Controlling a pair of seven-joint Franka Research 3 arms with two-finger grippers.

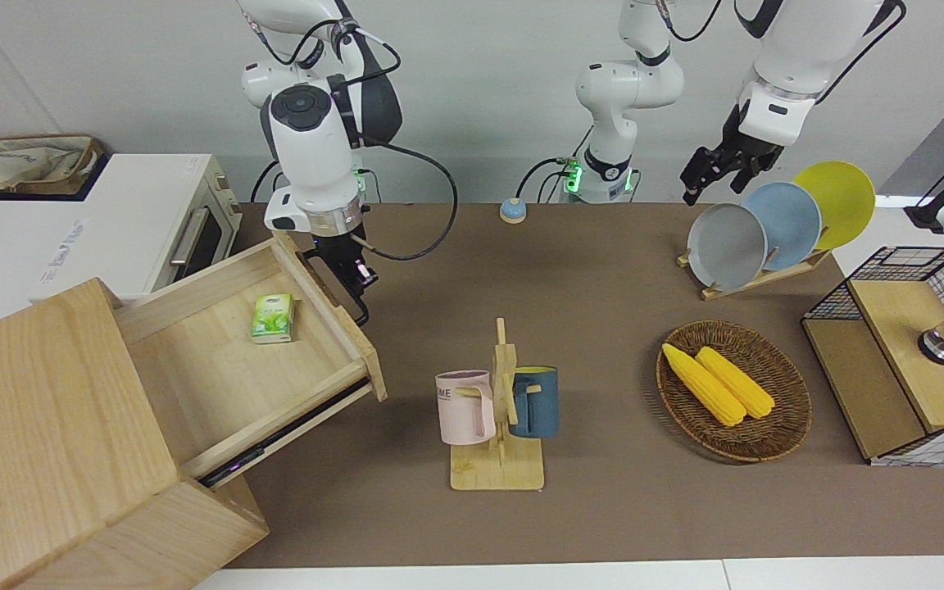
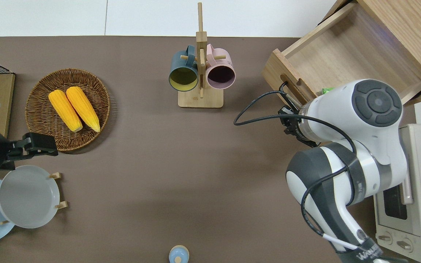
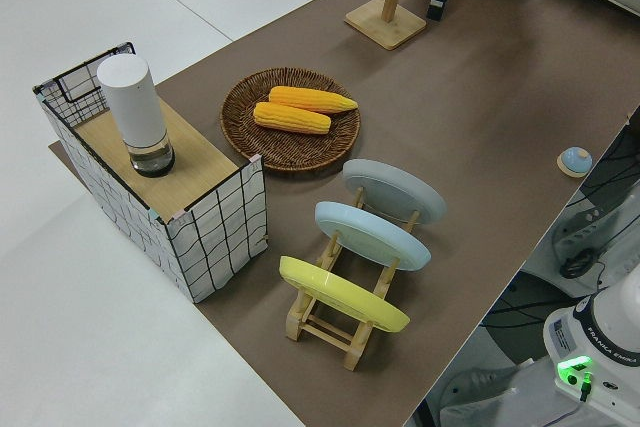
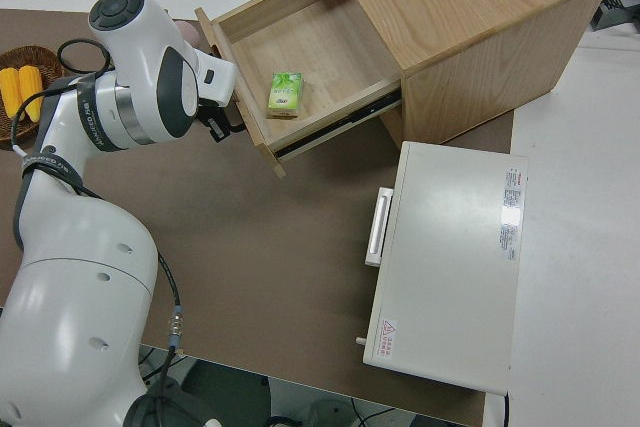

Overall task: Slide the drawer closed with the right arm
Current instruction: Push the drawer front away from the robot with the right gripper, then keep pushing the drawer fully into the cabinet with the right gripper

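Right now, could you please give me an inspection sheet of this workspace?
Surface: brown mat over the table.
Job's things: drawer partly open from the cabinet, green packet inside.
Clutter: mug stand with pink and blue mugs, basket holding two corn cobs, plate rack, wire box, toaster oven, small blue knob.
Grippers: right gripper at the drawer's handle, left arm parked.
Cables: black cable looping off the right wrist.
Surroundings: white wall; bag by the oven.
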